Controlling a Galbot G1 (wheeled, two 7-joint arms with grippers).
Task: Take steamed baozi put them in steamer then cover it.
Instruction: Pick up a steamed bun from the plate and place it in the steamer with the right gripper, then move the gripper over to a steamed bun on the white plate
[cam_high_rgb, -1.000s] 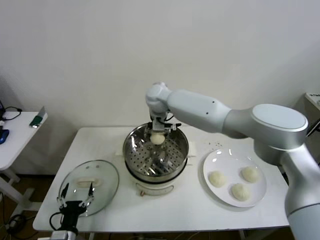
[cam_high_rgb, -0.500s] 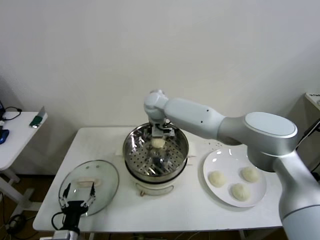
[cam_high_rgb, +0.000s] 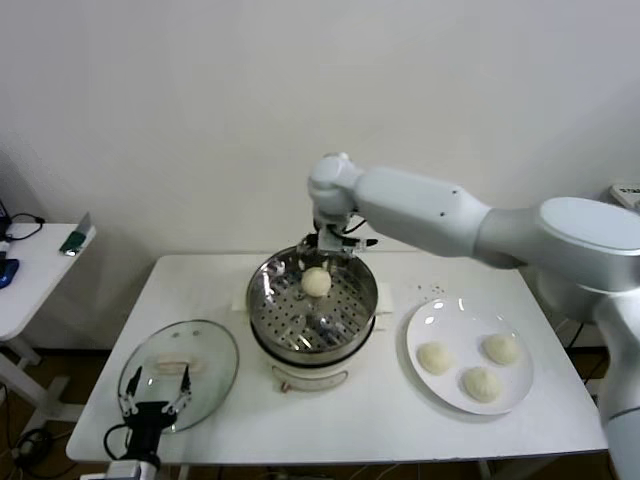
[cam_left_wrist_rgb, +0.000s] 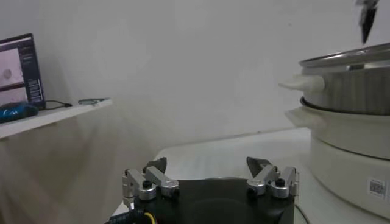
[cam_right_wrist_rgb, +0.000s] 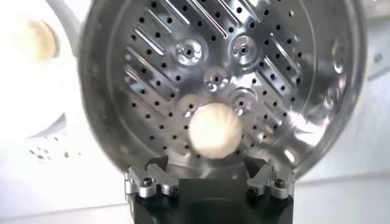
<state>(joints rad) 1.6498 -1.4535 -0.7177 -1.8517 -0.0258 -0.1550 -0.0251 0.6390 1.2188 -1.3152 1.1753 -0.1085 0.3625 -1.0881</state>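
Observation:
The steamer is a shiny steel pot on a white base at the table's middle. One cream-white baozi lies loose on its perforated tray, seen also as baozi in the right wrist view. My right gripper hovers open and empty just above the pot's back rim, its fingers apart on either side of the bun below. Three more baozi rest on a white plate to the right. My left gripper is parked open at the front left, by the lid.
A round glass lid with a cream handle lies flat on the table left of the steamer. A small side table with loose items stands at far left. In the left wrist view the steamer's wall rises close by.
My right gripper opened and let the baozi go onto the steamer's tray, then rose and drew back a little to the right. The left arm barely moved.

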